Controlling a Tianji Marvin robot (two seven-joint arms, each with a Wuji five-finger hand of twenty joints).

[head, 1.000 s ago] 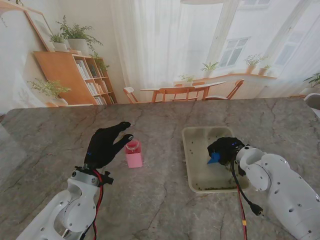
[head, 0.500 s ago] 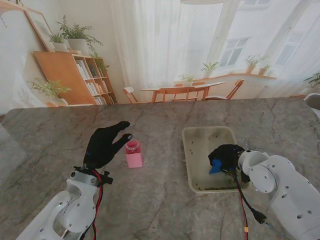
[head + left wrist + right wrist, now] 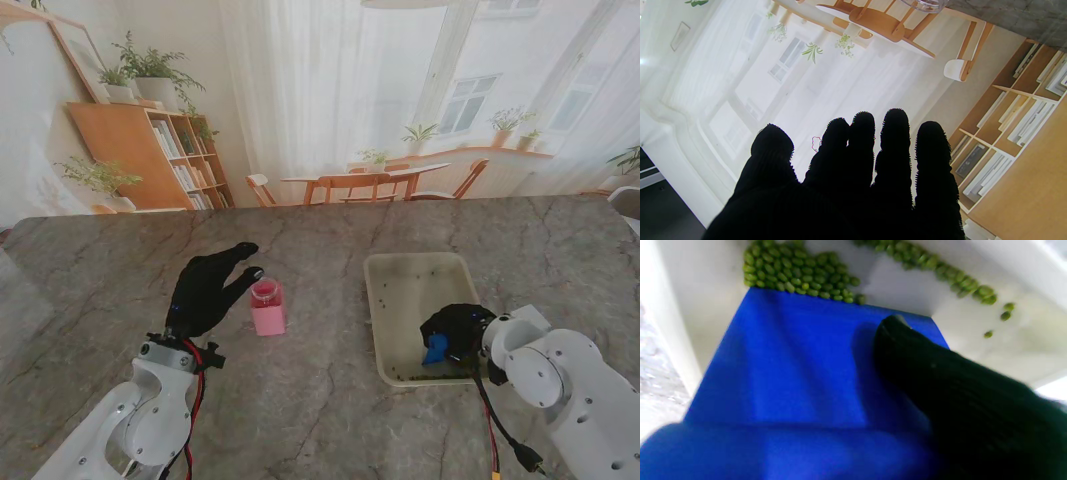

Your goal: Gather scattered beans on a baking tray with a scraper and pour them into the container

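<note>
A pale baking tray (image 3: 385,300) lies on the marble table at the right. Green beans (image 3: 425,376) line its near edge, with a few scattered farther away. My right hand (image 3: 455,330) is shut on a blue scraper (image 3: 434,349), blade down in the tray's near part. In the right wrist view the scraper (image 3: 800,373) pushes a pile of beans (image 3: 796,271) against the tray wall, one black finger (image 3: 923,366) lying on the blade. A pink container (image 3: 266,307) stands left of the tray. My left hand (image 3: 208,288) hovers open beside it, fingers (image 3: 860,160) extended.
The marble table (image 3: 320,400) extends around the tray and container. A black cable (image 3: 495,425) trails from my right arm near the tray's near right corner. A backdrop showing a bookshelf (image 3: 150,150) and dining chairs rises behind the table's far edge.
My right hand has drawn the scraper nearer to me along the tray, toward its near edge, pushing beans ahead of it. The left hand has stayed still.
</note>
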